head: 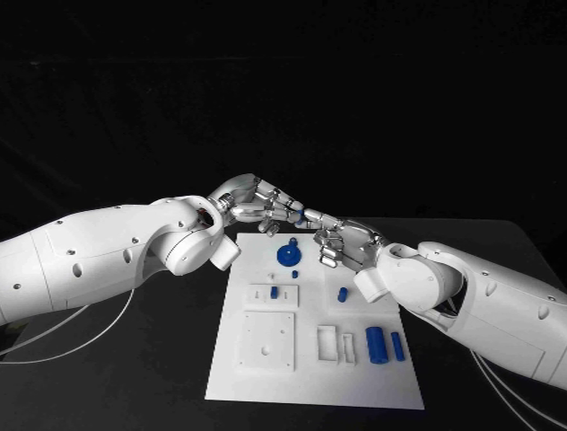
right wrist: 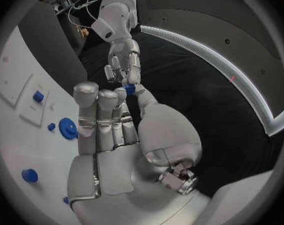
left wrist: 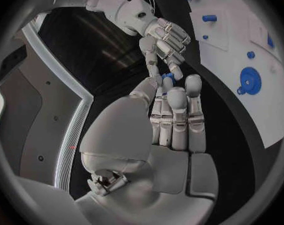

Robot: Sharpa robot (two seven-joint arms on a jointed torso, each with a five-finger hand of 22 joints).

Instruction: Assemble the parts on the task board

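Handover above task board (head: 312,377) at 12 o'clock: left hand (head: 260,206), right hand (head: 339,244) both pinch small blue part (right wrist: 128,89); next, one releases.

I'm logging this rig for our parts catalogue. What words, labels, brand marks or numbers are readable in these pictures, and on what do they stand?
None can be read.
White rectangular task board: no print on it, only blue parts and raised white blocks.
Left robot hand and right robot hand: bare silver and white shells, no markings legible.
Small blue part between the fingertips: too small to tell.
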